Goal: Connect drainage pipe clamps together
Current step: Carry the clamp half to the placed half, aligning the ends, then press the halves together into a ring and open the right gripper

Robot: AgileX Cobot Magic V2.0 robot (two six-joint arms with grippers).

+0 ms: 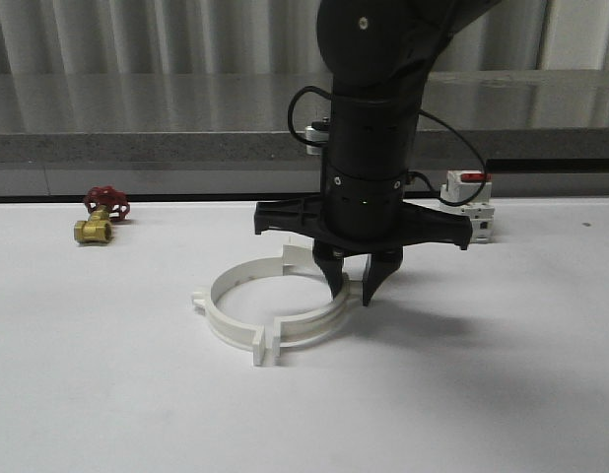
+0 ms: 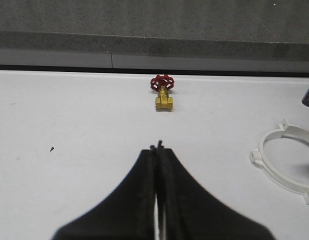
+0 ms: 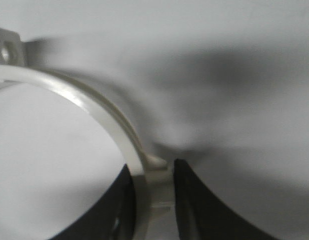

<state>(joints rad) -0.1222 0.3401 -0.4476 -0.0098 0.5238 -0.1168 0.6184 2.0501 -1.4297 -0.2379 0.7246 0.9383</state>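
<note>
Lying mid-bench toward the front edge, the two drainage pipe clamps (image 1: 270, 307) meet as one white ring, front flanges slightly apart. The right gripper (image 1: 354, 288) comes straight down on the ring's right side, fingers (image 3: 194, 200) straddling the wall there and closed around it. The left gripper (image 2: 158, 150) is pressed together, holding nothing. Farther back, a brass valve (image 1: 100, 217) sits by the left rear edge, a white breaker (image 1: 470, 202) by the right rear.

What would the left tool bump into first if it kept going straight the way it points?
Probably the little brass valve with the red handle. The shut left tool points over bare white table toward it, with nothing between. Depth is hard to judge, so it might pass just over the valve.
</note>
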